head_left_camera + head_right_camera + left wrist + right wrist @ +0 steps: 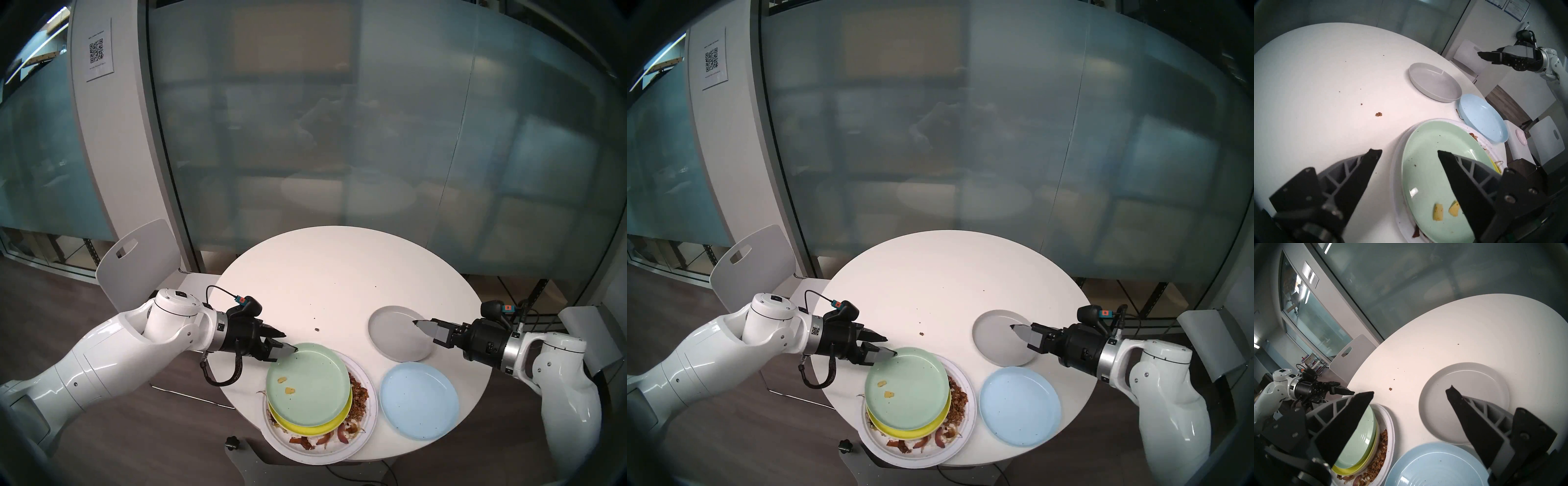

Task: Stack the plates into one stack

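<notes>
The stack point(310, 404) sits at the near edge of the round white tabletop point(322, 271), toward the left. Its base is a white paper plate point(339, 449) strewn with brown food scraps; on that lies a yellow plate point(305, 429), and on top a mint plate point(307, 383) with two small yellow bits of food in it. A white plate between the paper one and the yellow cannot be made out for sure.

The left gripper point(286, 342) hangs over the far left rim of the mint plate, its jaws parted with nothing between them; in the left wrist view one finger point(1456, 171) stands over the mint plate and the other over bare tabletop.

Just right of the stack lies a blue plate point(419, 400), alone on the tabletop, and just behind it a grey plate point(397, 332), also alone. The right gripper point(422, 325) hovers above the grey plate's right part, jaws wide and empty.

A few crumbs point(316, 328) lie on the tabletop behind the stack. A white chair point(135, 258) stands at the table's far left.
</notes>
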Robot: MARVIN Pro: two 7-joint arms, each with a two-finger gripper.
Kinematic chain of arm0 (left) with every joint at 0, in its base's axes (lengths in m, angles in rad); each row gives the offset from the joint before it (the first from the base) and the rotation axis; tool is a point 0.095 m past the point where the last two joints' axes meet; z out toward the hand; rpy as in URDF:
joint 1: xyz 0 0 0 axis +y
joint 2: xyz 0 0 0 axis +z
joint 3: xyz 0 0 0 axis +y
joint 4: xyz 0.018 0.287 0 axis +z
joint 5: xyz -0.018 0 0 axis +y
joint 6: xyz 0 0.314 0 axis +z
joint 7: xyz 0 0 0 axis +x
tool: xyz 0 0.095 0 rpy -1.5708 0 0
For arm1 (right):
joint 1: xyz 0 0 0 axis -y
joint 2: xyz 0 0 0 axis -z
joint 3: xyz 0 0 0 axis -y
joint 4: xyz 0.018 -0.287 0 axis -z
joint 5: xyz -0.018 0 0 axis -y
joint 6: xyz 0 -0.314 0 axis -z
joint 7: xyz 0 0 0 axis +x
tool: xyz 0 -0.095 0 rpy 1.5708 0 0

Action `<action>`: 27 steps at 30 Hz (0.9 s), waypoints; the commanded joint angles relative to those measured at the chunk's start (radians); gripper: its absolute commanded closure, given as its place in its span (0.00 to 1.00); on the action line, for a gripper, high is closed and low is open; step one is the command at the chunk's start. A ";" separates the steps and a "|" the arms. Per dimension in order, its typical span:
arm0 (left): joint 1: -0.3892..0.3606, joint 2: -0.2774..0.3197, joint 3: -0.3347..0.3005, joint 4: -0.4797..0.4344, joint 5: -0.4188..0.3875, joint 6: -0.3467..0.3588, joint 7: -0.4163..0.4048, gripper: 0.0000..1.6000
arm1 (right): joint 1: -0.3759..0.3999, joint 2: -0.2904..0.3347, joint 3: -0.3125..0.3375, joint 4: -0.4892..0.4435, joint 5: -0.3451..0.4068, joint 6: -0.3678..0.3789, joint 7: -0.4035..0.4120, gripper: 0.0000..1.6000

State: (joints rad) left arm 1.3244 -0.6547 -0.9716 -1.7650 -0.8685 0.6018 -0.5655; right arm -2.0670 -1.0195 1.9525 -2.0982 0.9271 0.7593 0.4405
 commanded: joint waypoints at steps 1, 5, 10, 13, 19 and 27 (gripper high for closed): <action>0.008 0.038 -0.057 -0.055 -0.025 -0.031 0.007 0.25 | 0.002 0.002 0.000 -0.014 0.000 0.000 0.001 0.00; 0.026 0.036 -0.043 -0.040 -0.004 -0.042 0.027 0.35 | 0.001 0.002 0.000 -0.015 0.000 0.000 0.000 0.00; 0.035 0.026 -0.032 -0.030 0.005 -0.057 0.046 0.58 | 0.001 0.002 0.000 -0.015 0.000 0.000 0.000 0.00; 0.033 0.024 -0.029 -0.029 0.007 -0.059 0.044 0.79 | 0.001 0.002 0.000 -0.015 0.000 0.000 0.000 0.00; 0.034 0.020 -0.005 -0.033 0.027 -0.052 0.036 1.00 | 0.001 0.002 0.000 -0.015 0.000 0.000 0.000 0.00; 0.016 -0.012 0.029 0.006 0.065 -0.047 0.043 1.00 | 0.001 0.002 0.000 -0.015 0.000 0.000 0.000 0.00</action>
State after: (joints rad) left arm 1.3621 -0.6384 -0.9517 -1.7818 -0.8160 0.5547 -0.5271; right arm -2.0670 -1.0195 1.9525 -2.0985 0.9271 0.7593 0.4405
